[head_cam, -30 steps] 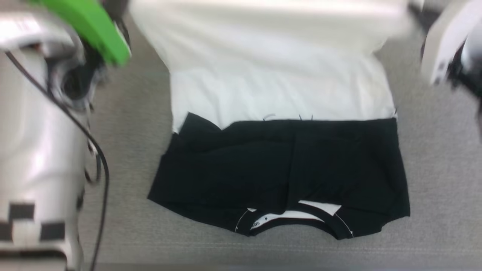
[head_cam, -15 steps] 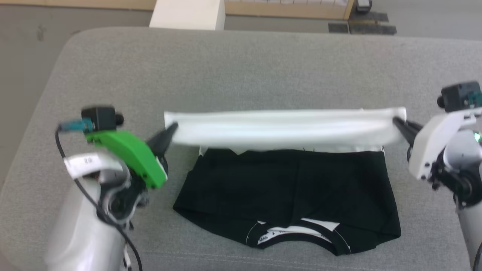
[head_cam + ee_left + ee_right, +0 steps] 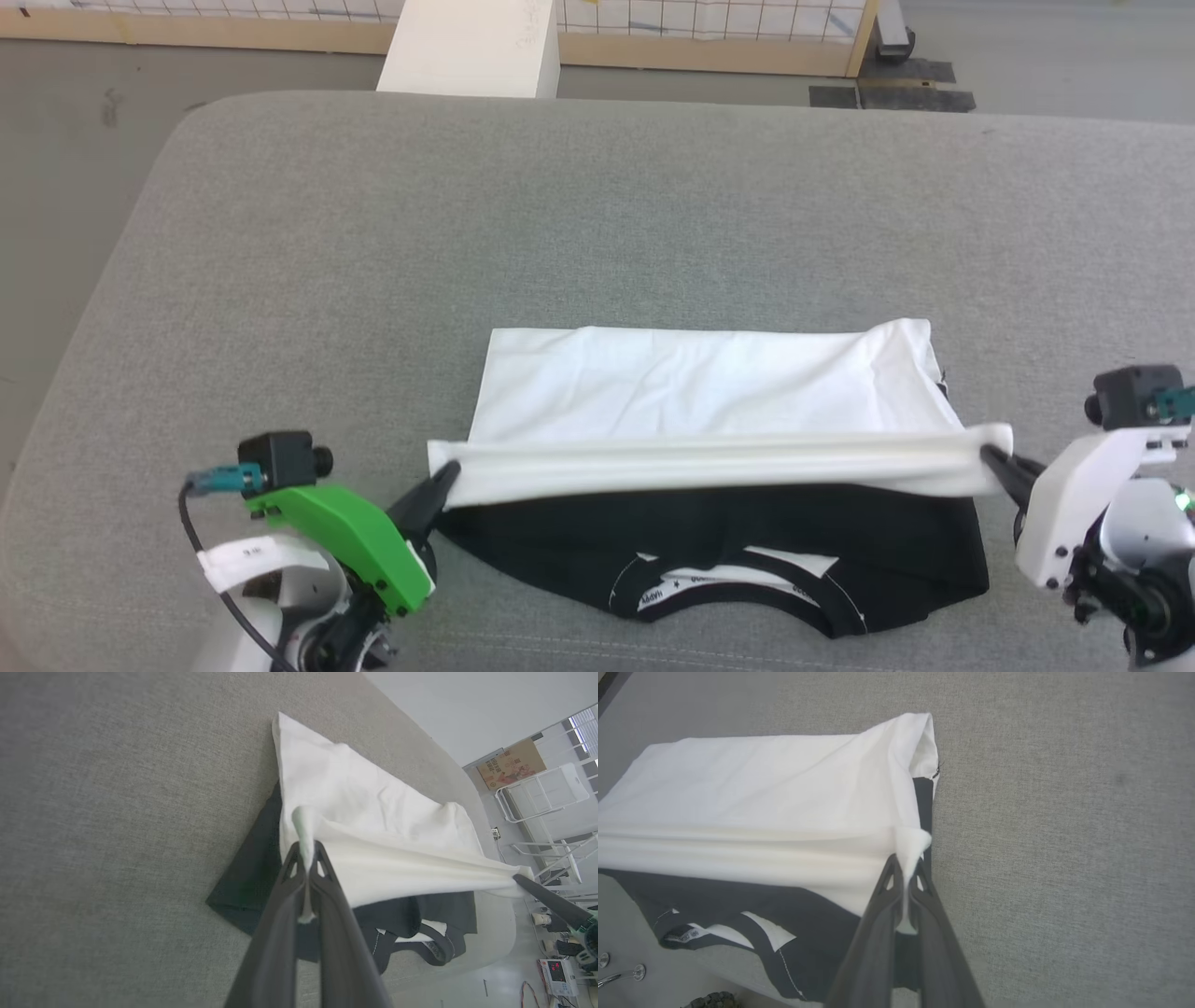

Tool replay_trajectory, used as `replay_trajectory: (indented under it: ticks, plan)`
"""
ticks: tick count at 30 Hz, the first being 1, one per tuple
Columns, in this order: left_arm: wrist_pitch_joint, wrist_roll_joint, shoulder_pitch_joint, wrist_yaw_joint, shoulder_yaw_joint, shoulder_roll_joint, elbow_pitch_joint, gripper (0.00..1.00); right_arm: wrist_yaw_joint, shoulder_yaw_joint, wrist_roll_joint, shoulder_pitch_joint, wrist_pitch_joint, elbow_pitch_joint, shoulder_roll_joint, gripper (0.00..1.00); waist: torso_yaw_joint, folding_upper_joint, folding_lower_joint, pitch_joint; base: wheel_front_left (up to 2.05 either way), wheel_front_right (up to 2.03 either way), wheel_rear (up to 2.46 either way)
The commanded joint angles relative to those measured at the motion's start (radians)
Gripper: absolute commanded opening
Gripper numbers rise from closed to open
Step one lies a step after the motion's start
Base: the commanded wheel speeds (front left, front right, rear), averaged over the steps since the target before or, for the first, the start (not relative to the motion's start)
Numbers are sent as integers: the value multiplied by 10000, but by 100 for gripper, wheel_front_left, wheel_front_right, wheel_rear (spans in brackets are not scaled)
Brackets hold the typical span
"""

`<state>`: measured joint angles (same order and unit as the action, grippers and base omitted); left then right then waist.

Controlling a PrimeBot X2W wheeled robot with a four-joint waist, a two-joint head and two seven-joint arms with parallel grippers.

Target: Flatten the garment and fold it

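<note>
Bare grey cushion (image 3: 597,215) lies open beyond the shirt (image 3: 709,383) and wide on both sides. The shirt's white hem, stretched taut between the left gripper (image 3: 451,471) and the right gripper (image 3: 987,455), bars the way over its near half. A white block (image 3: 471,47) stands past the far edge.

The garment (image 3: 709,383) lies by the worktop's (image 3: 597,205) near edge. Its white body is doubled back, with the hem raised in a taut band across the black sleeves. The text-printed neck band faces that edge.
</note>
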<state>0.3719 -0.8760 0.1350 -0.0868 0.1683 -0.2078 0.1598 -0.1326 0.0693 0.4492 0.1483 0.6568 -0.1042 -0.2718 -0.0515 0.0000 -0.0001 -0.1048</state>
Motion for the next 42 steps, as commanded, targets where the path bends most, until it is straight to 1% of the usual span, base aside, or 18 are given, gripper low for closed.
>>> replay_trajectory:
  ticks: [1,4,9,16,17,18,19,20,21,27,31,34,37,38,40,41,42]
  plan:
    - [-85,-71,-146,91,-26,88,155,0,19,130,-117,-173,21,53,84,0,0,0,1,-79,0,0,0]
    - [-88,-17,-163,181,113,237,663,0,19,133,-263,-301,22,-36,305,0,39,0,1,-208,0,0,0]
    - [-85,97,37,316,340,474,1764,0,19,45,-552,-465,-6,-598,497,0,75,0,1,-369,0,0,0]
    - [-296,255,361,257,422,445,2565,0,19,-169,-626,-718,-60,-1089,612,0,182,0,1,-405,0,0,0]
    - [-304,314,384,291,433,388,2660,3,19,-191,-616,-766,-61,-1111,632,0,199,0,1,-378,0,0,0]
    - [-262,332,381,326,444,350,2741,34,19,-229,-609,-840,-15,-1129,643,0,213,0,1,-334,0,0,0]
    - [-234,299,365,358,421,345,2777,50,19,-269,-601,-913,39,-1121,644,3,224,0,1,-302,0,0,0]
    - [-147,278,338,419,415,323,2819,100,19,-304,-586,-989,82,-1088,642,45,238,0,1,-266,0,0,0]
    - [11,304,289,497,459,254,2852,100,19,-327,-554,-1095,121,-1029,641,100,256,0,1,-214,0,0,0]
    - [1152,101,-212,1242,434,-71,2681,100,19,-119,-360,-1791,295,-382,493,100,285,0,1,86,0,0,0]
    - [2052,119,-642,1897,477,-467,2135,100,19,309,-194,-2201,548,329,329,100,238,0,1,335,0,0,0]
    - [2567,204,-954,2319,427,-918,1468,100,19,759,11,-2381,938,1053,184,100,189,0,1,467,0,0,0]
    - [2500,243,-1109,2634,124,-1200,669,100,19,1313,212,-2333,1331,1683,66,100,118,0,1,539,0,0,0]
    - [2239,311,-1126,2688,-49,-1295,303,100,19,1525,251,-2260,1484,1910,3,100,91,0,1,553,0,0,0]
    - [1576,354,-1090,2582,-374,-1319,-335,100,19,1869,367,-2099,1809,2267,-80,100,22,0,1,519,0,0,0]
    - [982,608,-1013,2431,-495,-1422,-648,100,19,2019,404,-1967,1896,2406,-89,100,11,0,1,497,0,0,0]
    - [266,766,-955,2241,-671,-1409,-921,100,19,2132,429,-1787,2019,2518,-99,100,10,0,1,462,0,0,0]
